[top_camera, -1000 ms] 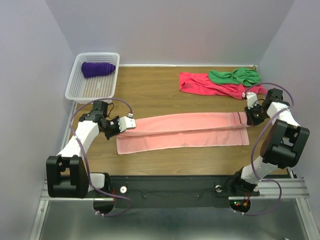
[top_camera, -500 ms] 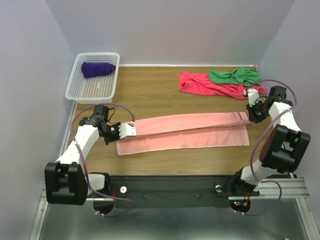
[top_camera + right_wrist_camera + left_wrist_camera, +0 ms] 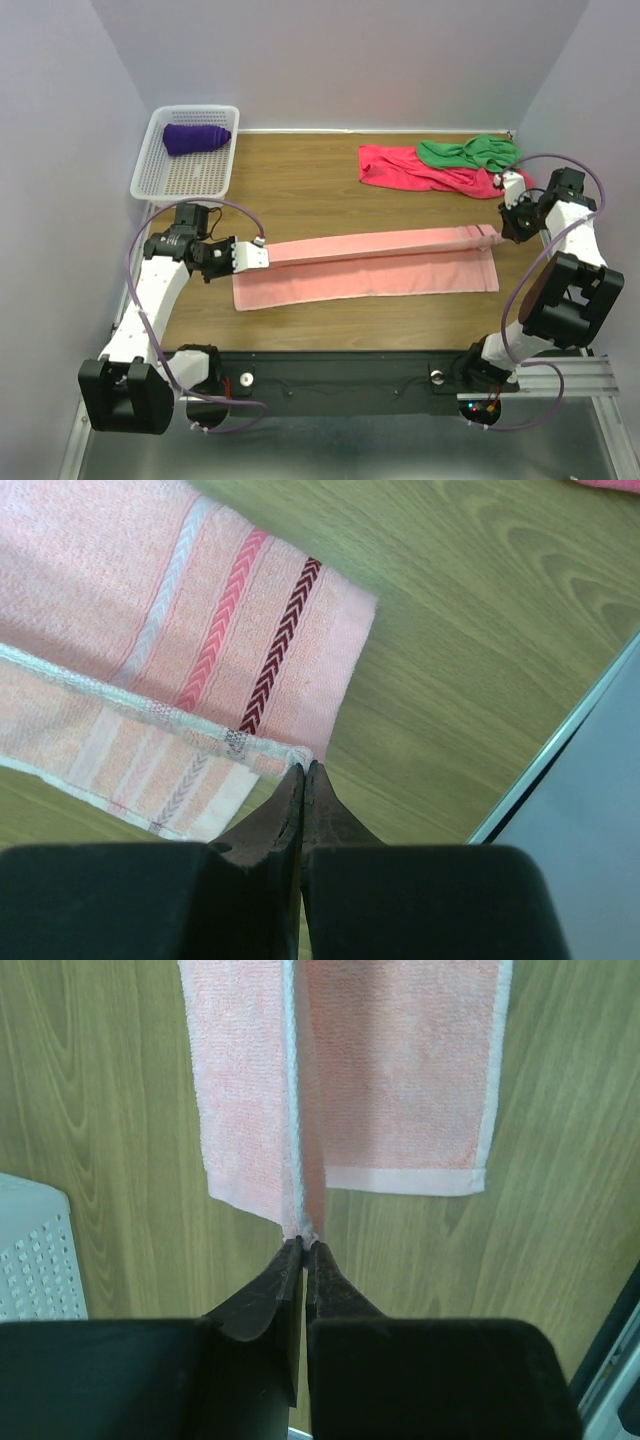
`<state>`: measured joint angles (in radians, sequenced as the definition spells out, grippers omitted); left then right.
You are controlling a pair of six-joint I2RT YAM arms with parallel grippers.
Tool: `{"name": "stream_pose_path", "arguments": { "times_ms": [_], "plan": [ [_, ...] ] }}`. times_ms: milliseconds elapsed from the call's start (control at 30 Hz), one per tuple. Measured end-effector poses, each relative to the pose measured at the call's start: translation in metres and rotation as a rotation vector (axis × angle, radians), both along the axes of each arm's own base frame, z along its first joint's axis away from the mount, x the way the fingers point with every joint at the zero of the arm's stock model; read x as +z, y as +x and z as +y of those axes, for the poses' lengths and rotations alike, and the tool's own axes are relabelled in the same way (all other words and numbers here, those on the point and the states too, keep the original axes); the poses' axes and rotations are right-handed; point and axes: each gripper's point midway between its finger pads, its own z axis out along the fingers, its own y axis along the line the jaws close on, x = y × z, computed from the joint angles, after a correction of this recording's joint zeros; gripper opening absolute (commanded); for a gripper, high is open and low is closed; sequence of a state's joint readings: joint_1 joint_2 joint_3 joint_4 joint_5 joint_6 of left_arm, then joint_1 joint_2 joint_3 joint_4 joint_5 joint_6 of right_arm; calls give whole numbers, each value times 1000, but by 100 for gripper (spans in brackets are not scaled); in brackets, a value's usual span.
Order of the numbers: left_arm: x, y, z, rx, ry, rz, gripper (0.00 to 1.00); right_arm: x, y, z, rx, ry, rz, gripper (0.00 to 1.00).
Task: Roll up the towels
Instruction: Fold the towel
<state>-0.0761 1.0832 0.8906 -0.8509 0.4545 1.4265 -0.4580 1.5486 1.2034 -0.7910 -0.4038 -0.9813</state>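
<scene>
The salmon-pink towel point(image 3: 370, 265) lies lengthwise across the table, its far long edge lifted off the wood. My left gripper point(image 3: 262, 254) is shut on the towel's left far corner point(image 3: 302, 1228). My right gripper point(image 3: 500, 231) is shut on the right far corner point(image 3: 300, 755), where the towel point(image 3: 150, 600) shows its chevron stripes. The crimson towel point(image 3: 400, 168) and the green towel point(image 3: 470, 152) lie crumpled at the back right. The purple towel point(image 3: 196, 137) sits rolled in the basket.
The white mesh basket point(image 3: 178, 180) stands at the back left; a corner shows in the left wrist view point(image 3: 35, 1250). The table's right edge point(image 3: 560, 745) runs close beside my right gripper. Bare wood lies between the basket and the crumpled towels.
Both grippers have moved outward and up with the towel's far corners, pulling the lifted far edge straighter and tauter. The near half of the towel has stayed flat on the table.
</scene>
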Motion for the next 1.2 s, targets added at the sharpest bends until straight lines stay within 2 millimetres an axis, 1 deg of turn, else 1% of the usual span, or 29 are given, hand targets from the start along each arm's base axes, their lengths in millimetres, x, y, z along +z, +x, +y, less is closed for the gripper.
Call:
{"name": "stream_pose_path", "arguments": {
  "times_ms": [67, 133, 267, 467, 567, 667, 833, 1000, 1067, 1200],
  "plan": [
    [2, -5, 2, -7, 9, -4, 0, 0, -3, -1, 3, 1, 4, 0],
    [0, -11, 3, -12, 18, -8, 0, 1, -7, -2, 4, 1, 3, 1],
    [-19, -27, 7, -23, 41, 31, 0, -1, -14, 1, 19, 2, 12, 1],
    [-47, -36, 13, -20, 74, 125, 1, -28, -29, 8, 40, 33, 90, 1],
    [-56, -35, 13, -20, 81, 157, 1, -38, -32, 8, 44, 44, 120, 1],
    [-62, -35, 12, -28, 85, 184, 1, -42, -33, 7, 50, 38, 132, 1],
    [-64, -35, 9, -44, 88, 186, 0, -46, -36, 8, 55, 35, 143, 1],
    [-63, -39, 6, -55, 81, 200, 0, -44, -35, 7, 46, 37, 142, 1],
    [-56, -40, 4, -59, 70, 204, 0, -40, -30, 5, 38, 35, 132, 0],
    [-29, -32, 1, -61, 54, 146, 0, -29, -20, -1, 27, 21, 98, 1]
  ]
}}
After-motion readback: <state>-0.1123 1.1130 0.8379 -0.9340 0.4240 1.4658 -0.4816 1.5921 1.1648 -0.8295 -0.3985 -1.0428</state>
